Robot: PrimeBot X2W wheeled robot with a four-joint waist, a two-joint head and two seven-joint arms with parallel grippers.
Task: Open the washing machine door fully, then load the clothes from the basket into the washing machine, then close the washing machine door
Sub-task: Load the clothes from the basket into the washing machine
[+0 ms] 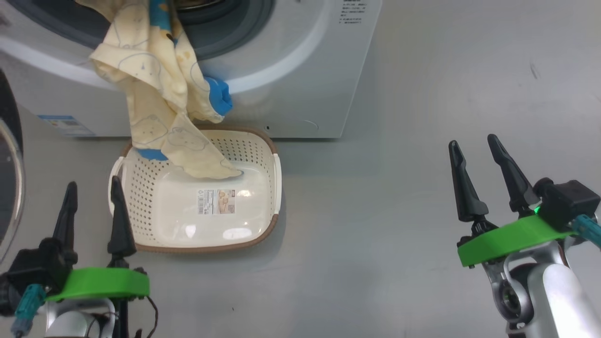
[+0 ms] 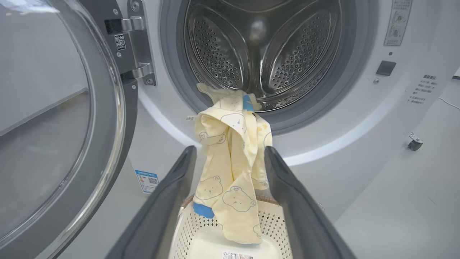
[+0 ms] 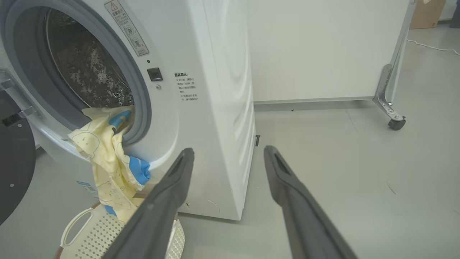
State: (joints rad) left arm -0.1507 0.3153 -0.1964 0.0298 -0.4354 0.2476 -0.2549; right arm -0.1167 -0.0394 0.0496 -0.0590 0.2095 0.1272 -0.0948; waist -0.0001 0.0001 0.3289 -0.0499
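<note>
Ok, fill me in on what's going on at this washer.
The washing machine door stands open. The clothes hang half out of the washing machine, draped over its gasket, lower end trailing into the basket on the floor. The left gripper and the right gripper are both open, holding nothing, clear of them. Loading isn't finished, and the door is not yet closed.

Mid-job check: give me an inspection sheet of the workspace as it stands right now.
Surface: grey floor, a few dark scuffs.
Job's things: washing machine door stands open; clothes draped over the lip of the washing machine, hanging down into the basket.
Clutter: nothing seen.
Grippers: left gripper and right gripper open, empty, apart from the clothes.
Cables: thin dark wire by the left wrist; white cable on the floor far off.
Surroundings: white panel on castors.
</note>
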